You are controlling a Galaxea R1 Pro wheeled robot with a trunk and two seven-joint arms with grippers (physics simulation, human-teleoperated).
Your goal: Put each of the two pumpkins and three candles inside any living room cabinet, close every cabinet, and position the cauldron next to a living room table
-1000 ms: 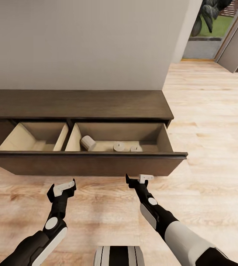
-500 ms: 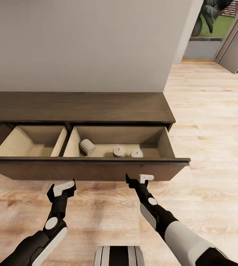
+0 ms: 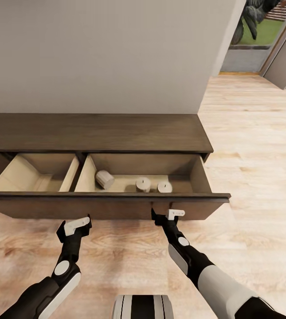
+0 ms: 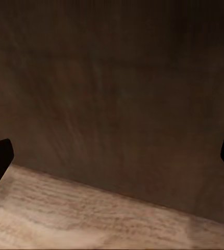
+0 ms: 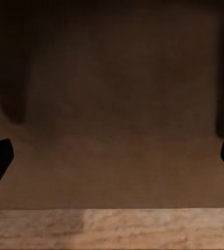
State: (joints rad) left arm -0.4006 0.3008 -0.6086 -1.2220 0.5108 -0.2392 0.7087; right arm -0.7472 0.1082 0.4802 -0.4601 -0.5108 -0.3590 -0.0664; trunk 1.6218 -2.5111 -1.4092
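The camera has drawn closer to the cabinet (image 3: 94,133). Left gripper (image 3: 74,227) and right gripper (image 3: 166,215), both spread wide and empty, hover just before its drawer front (image 3: 103,206). Three candles (image 3: 143,184) lie inside the right compartment, one tipped over.

My head camera looks forward and down from above my arms onto the cabinet (image 3: 94,133) and its open drawer front. Both my wrist cameras face that same dark drawer front (image 4: 112,88) from close by, low down, with the plank floor (image 5: 112,229) at its foot; all three views share it.
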